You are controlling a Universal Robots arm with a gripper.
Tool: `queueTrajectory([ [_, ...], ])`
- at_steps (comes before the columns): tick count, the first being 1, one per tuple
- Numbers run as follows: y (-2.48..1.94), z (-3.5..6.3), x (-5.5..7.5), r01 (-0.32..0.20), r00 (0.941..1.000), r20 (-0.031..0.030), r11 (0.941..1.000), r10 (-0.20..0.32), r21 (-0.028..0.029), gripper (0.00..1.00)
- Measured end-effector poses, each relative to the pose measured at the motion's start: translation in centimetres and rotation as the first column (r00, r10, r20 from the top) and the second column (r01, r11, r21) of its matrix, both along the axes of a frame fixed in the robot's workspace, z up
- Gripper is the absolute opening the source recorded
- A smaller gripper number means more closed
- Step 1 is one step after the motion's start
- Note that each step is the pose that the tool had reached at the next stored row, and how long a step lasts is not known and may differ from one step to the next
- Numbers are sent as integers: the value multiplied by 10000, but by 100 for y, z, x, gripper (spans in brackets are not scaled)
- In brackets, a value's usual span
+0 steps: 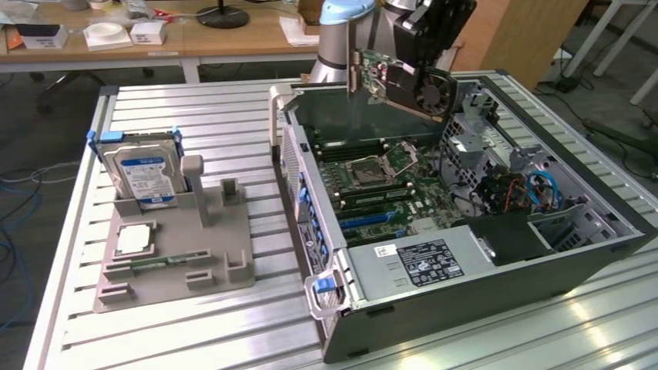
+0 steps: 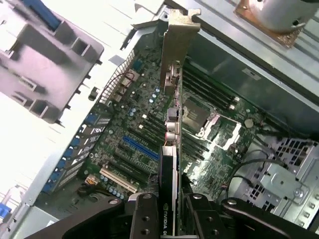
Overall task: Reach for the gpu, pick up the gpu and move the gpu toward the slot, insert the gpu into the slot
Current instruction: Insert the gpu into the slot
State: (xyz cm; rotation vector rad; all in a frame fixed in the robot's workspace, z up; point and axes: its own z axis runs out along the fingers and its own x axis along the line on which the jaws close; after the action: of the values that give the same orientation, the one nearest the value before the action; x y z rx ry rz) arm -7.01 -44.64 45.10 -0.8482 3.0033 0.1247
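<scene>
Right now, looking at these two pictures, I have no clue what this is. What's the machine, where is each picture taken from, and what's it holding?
It is a robot arm with a gripper, a two-fingered clamp. One picture comes from a camera standing off the arm; the other from a camera on its wrist. On the metal table sit an open computer case and a grey holder carrying a blue-labelled hard drive. The gripper is shut on the gpu, a circuit card with a metal bracket, held above the case's motherboard.
</scene>
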Motion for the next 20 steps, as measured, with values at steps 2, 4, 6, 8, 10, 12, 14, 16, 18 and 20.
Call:
queueTrajectory([
  [2,0,-14,0,-354,9994,0,9994,354,-1,27],
  [4,0,-35,0,-587,9983,-13,9983,587,0,27],
  [6,-1,-61,2,-694,9975,-96,9976,694,7,27],
  [8,-5,-99,30,-740,9965,-380,9973,740,26,27],
  [10,-11,-121,58,-743,9957,-553,9972,744,40,27],
  [12,-11,-140,80,-863,9943,-618,9963,864,45,27],
  [14,-11,-145,84,-1152,9914,-618,9933,1152,45,27],
  [16,-11,-151,85,-1477,9871,-618,9890,1477,45,27],
  [18,-11,-158,86,-1828,9812,-619,9831,1827,44,27],
  [20,-11,-166,85,-2196,9737,-618,9756,2194,45,27],
])
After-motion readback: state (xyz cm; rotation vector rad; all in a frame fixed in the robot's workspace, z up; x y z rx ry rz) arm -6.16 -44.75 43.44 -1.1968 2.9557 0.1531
